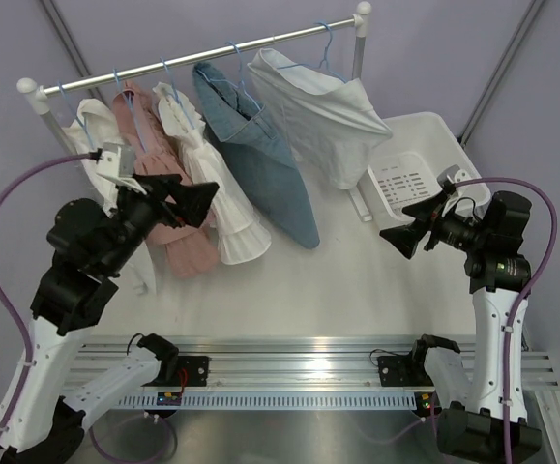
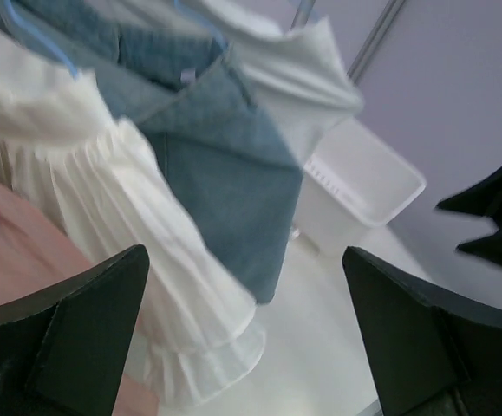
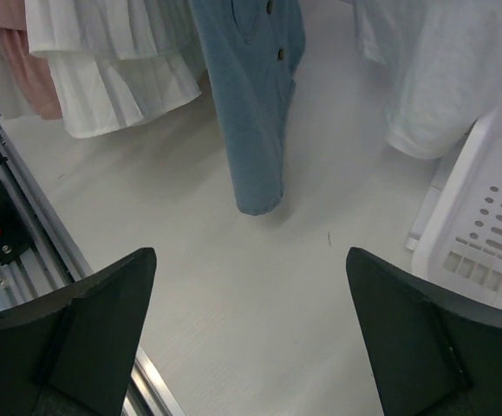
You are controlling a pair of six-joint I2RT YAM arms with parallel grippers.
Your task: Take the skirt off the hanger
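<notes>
- Overhead, a clothes rail (image 1: 202,53) crosses the far side of the desk (image 1: 338,280), with five garments hanging from it on blue hangers (image 1: 241,85)
- From left to right they are a white garment (image 1: 94,124), a pink skirt (image 1: 191,253), a white pleated skirt (image 1: 229,211), a denim skirt (image 1: 270,159) and a pale garment (image 1: 323,116); all five are on their hangers
- The hems fan out towards the near side: neighbouring garments overlap at the rail, and the pink skirt's lower edge reaches further out over the desk than the denim skirt's
- The left fingers (image 1: 188,198) are spread wide and hold nothing; in the top view they sit in front of the pink skirt and beside the white pleated skirt's edge, though I cannot tell whether they touch cloth
- The left wrist view shows the pleated hem between the two fingers, with pink cloth by the left one
- The right fingers (image 1: 405,232) are also spread wide and empty, well apart from the garments and near the corner of the white basket (image 1: 425,130)
- The right wrist view shows bare desk between the fingers, the denim hem ahead and the basket's rim at the right edge
- A broad strip of bare desk lies between the two arms, bounded on the near side by the metal mounting rail (image 1: 309,360)
</notes>
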